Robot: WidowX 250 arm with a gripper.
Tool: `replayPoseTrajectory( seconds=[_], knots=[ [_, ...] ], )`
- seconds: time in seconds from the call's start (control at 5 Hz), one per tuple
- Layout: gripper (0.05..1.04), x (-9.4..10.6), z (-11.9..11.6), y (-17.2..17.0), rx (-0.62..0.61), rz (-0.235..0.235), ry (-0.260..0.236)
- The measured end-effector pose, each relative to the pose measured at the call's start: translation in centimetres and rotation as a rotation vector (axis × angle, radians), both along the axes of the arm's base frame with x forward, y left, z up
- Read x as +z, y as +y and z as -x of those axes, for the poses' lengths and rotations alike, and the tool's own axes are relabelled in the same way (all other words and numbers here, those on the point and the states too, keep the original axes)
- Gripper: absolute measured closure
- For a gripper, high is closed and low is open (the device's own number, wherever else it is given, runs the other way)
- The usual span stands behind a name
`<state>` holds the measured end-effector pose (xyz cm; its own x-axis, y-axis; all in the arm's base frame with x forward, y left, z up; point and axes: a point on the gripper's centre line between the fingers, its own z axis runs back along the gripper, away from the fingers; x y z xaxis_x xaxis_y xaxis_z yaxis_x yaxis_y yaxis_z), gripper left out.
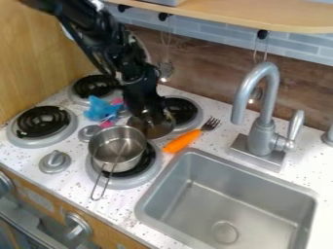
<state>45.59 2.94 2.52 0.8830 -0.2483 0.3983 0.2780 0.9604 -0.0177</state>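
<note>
The black gripper point(149, 111) hangs over the back of the stove, at the rim of a shiny metal bowl or pan point(153, 127); whether it grasps that rim I cannot tell. In front of it, a steel saucepan point(117, 150) stands upright on the front right burner, its wire handle toward the counter's front edge. Left of the gripper lies a crumpled blue item point(101, 108) with pink parts point(106, 124) beside it. A fork with an orange handle point(182, 141) rests on the counter between the stove and the sink, tines pointing toward the back.
At the right is a steel sink point(228, 199), with a grey faucet point(263, 131) behind it. Black coil burners point(43, 121) and a stove knob point(55, 161) are at the left. A wooden shelf point(273, 15) with hanging utensils runs above the back.
</note>
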Motion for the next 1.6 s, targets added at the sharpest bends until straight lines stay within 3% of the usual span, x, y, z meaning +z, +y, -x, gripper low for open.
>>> replayPoseTrajectory(
  seconds=[0.4,0.8,1.0,1.6],
  knots=[
    [0.123,-1.1,-1.8,0.0,0.005,-0.011,0.007],
    [0.690,-1.3,-2.2,-0.6,-0.015,0.026,0.002],
    [0.768,-1.5,-2.1,-0.7,-0.014,0.034,0.002],
    [0.768,-0.7,-2.3,-0.8,-0.013,0.080,-0.004]
  ],
)
